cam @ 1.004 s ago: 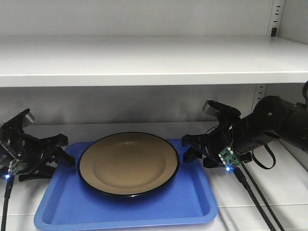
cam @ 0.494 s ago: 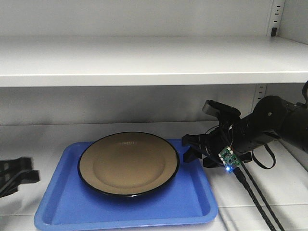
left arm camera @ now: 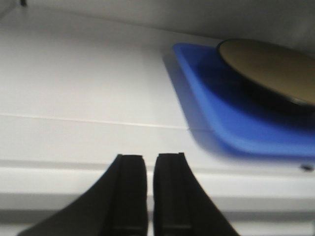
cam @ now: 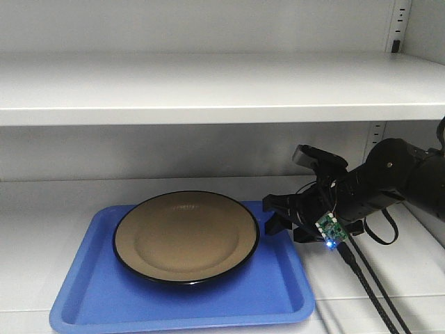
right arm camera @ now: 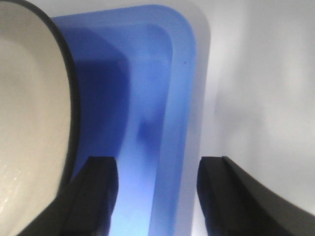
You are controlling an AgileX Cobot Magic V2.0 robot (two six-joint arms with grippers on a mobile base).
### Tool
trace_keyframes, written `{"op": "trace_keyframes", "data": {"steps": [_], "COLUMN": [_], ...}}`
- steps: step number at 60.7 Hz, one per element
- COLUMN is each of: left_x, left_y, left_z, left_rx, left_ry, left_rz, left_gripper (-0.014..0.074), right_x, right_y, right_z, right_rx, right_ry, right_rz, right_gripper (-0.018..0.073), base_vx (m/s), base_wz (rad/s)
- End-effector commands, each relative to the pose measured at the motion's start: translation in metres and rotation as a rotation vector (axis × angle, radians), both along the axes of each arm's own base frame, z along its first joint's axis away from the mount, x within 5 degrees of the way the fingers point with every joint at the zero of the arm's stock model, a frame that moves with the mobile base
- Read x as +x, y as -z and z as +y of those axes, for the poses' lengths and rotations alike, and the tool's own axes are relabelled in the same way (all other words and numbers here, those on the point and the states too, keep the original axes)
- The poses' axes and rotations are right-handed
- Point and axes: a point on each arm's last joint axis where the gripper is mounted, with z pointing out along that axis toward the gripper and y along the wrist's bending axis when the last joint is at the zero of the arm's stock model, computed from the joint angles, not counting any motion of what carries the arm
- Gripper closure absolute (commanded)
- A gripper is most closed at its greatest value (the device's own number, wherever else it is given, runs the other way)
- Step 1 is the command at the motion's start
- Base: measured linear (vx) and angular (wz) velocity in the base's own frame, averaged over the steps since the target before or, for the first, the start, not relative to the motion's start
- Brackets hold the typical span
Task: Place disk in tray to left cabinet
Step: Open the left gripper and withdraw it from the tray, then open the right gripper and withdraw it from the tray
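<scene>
tray [cam: 174,296]: rim between my right pincer [cam: 278,217] fingers, spread wide, gripping nothing
plate [cam: 186,236]: on tray, left of it
left pincer [left arm camera: 150,196]: nearly closed, empty

The round tan-beige disk [cam: 186,236] with a black rim looks glossy and smooth. The rectangular bright blue tray [cam: 104,306] looks like smooth plastic; the pale grey-white cabinet shelf [cam: 208,87] looks matt painted metal.

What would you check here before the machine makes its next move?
1. Disk lying inside the tray: ok.
2. Tray flat on the left cabinet shelf: ok.
3. Right hand open, its fingers straddling the tray's right rim, clamping nothing: ok.
4. Left hand clear of the tray, fingers nearly together, empty: ok.
5. Tray's front edge fully supported by the shelf: cannot tell.
</scene>
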Motion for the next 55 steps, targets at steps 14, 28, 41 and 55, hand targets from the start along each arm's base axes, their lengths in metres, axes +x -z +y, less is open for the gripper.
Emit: {"op": "trace_keyframes", "data": {"steps": [14,28,41,55], "left_x": [-0.018,-0.021,-0.023,-0.023], "left_y": [0.058,0.080,0.078,0.079], "left_z": [0.008,0.009,0.009,0.009], "left_rx": [0.069,0.081,0.079,0.079], "left_ry": [-0.089,-0.093,-0.095,-0.095], "left_rz": [-0.082,-0.101,-0.137,-0.131], "left_gripper": [0.0561,0.0587,0.0587,0.0585], "right_x": [-0.006,-0.006,-0.006,-0.006], "right_y": [-0.038,-0.038,-0.038,-0.038], "right_z": [-0.002,-0.002,-0.002,-0.002], "right_rx": [0.040,0.040,0.040,0.040], "right_ry": [0.014,0.014,0.013,0.013], "right_rz": [-0.132,-0.132,-0.129,-0.129], "right_gripper": [0.0118,0.0118,0.0118,0.0118], "base_vx": [0.00,0.00,0.00,0.00], "base_wz": [0.00,0.00,0.00,0.00]}}
